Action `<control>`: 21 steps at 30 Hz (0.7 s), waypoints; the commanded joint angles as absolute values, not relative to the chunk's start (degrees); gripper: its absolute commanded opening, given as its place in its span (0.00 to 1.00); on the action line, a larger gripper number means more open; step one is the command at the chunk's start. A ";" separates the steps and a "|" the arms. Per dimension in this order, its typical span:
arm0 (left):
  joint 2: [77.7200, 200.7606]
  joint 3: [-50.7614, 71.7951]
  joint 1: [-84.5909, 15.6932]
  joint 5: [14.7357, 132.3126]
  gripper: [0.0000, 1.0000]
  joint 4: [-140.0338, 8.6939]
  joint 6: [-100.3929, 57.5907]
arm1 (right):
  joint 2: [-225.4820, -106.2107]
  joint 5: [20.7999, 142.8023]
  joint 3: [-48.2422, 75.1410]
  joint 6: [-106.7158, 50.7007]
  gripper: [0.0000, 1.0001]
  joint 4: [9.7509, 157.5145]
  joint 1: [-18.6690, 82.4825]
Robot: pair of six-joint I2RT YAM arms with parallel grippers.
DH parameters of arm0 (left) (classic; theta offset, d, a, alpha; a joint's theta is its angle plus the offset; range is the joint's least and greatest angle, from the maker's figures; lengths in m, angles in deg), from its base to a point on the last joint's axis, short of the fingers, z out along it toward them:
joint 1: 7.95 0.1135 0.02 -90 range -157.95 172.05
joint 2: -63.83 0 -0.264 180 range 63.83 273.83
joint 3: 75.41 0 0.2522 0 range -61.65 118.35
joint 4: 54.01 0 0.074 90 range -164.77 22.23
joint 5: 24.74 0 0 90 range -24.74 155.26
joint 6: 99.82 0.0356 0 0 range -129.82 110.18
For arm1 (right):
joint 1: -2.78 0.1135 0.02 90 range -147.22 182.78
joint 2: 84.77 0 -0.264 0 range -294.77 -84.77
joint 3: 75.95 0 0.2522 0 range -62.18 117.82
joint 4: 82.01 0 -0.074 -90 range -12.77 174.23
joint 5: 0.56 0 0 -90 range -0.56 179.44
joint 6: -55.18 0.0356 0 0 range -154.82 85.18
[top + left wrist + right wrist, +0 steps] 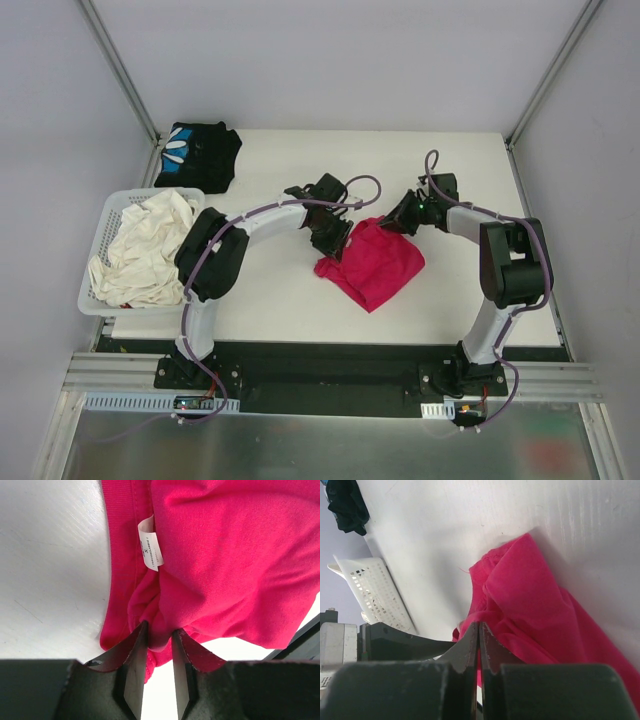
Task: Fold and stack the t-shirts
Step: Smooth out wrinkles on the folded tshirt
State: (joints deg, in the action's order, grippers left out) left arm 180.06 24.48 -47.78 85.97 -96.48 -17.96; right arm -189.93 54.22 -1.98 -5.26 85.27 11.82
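Magenta shirt [375, 262] crumpled at centre of table [450, 180], plain. Left gripper [160, 632] pinches fold of it; right gripper [478, 630] closed at far edge, hold unclear. White neck tag [149, 542], print unreadable. Black shirt [197, 155], blue-white print, bunched far left.

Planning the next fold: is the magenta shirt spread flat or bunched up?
Bunched up. The magenta shirt sits as a crumpled heap on the table, folds overlapping in both wrist views.

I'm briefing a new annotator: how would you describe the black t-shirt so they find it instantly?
On the white table, go to the far left corner, beyond the white basket. The black t-shirt lies bunched there: dark with a blue-and-white print, unlike the magenta t-shirt mid-table.
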 commanded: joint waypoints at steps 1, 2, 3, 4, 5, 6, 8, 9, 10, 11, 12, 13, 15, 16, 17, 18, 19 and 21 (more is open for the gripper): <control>176.25 25.19 -48.47 83.63 0.24 -95.64 -17.91 | -187.86 53.14 1.53 -4.76 0.01 86.43 12.27; 176.07 25.10 -48.47 83.46 0.24 -95.55 -18.08 | -187.95 53.14 1.88 -4.59 0.01 86.43 12.27; 175.81 24.92 -48.47 83.02 0.24 -95.46 -18.17 | -188.30 53.23 2.24 -4.41 0.01 86.25 12.36; 175.37 24.57 -48.47 82.76 0.23 -95.37 -18.26 | -188.30 53.32 2.85 -4.41 0.01 86.16 12.45; 175.11 24.48 -48.38 82.49 0.23 -95.28 -18.35 | -188.47 53.41 3.72 -4.32 0.01 86.07 12.62; 174.76 24.22 -48.47 81.97 0.23 -95.20 -18.35 | -188.65 53.58 4.43 -4.32 0.01 85.73 12.71; 173.79 23.95 -48.47 81.52 0.23 -95.11 -18.26 | -189.18 53.76 6.62 -4.67 0.01 84.76 12.89; 173.52 23.95 -48.47 81.26 0.23 -95.11 -18.26 | -189.44 53.93 7.24 -4.94 0.01 84.49 12.89; 173.09 23.87 -48.47 81.00 0.23 -95.19 -18.17 | -189.62 53.93 7.77 -4.94 0.01 84.49 12.89; 172.82 23.87 -48.38 80.82 0.23 -95.20 -18.00 | -189.71 53.85 8.12 -4.85 0.01 84.49 12.97; 172.64 23.87 -48.38 80.73 0.23 -95.20 -18.08 | -189.79 54.02 8.91 -4.76 0.01 84.49 12.98; 172.38 23.87 -48.47 80.47 0.23 -95.20 -18.08 | -189.97 54.11 9.35 -4.76 0.01 83.01 13.06; 172.21 23.95 -48.47 80.47 0.23 -95.28 -18.08 | -190.41 54.11 10.41 -4.76 0.01 82.74 13.15; 172.29 24.13 -48.47 80.29 0.23 -95.20 -18.08 | -190.50 54.28 10.67 -4.85 0.01 82.56 13.24; 172.29 24.13 -48.47 80.38 0.23 -95.20 -18.08 | -190.85 54.37 10.94 -4.85 0.01 82.38 13.33; 172.29 24.13 -48.38 80.21 0.23 -95.20 -18.08 | -191.02 54.37 11.20 -4.85 0.01 82.38 13.33; 172.29 24.13 -48.38 80.12 0.23 -95.20 -18.17 | -191.29 54.46 11.46 -4.94 0.01 82.47 13.41; 172.20 24.22 -48.47 80.03 0.23 -95.20 -18.17 | -192.34 54.64 11.99 -4.94 0.01 82.38 13.50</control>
State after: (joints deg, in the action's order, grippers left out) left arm 174.81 24.06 -47.78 81.12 -95.28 -18.05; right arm -190.74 54.31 9.15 -4.87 83.23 12.91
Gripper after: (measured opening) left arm 0.229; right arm 0.015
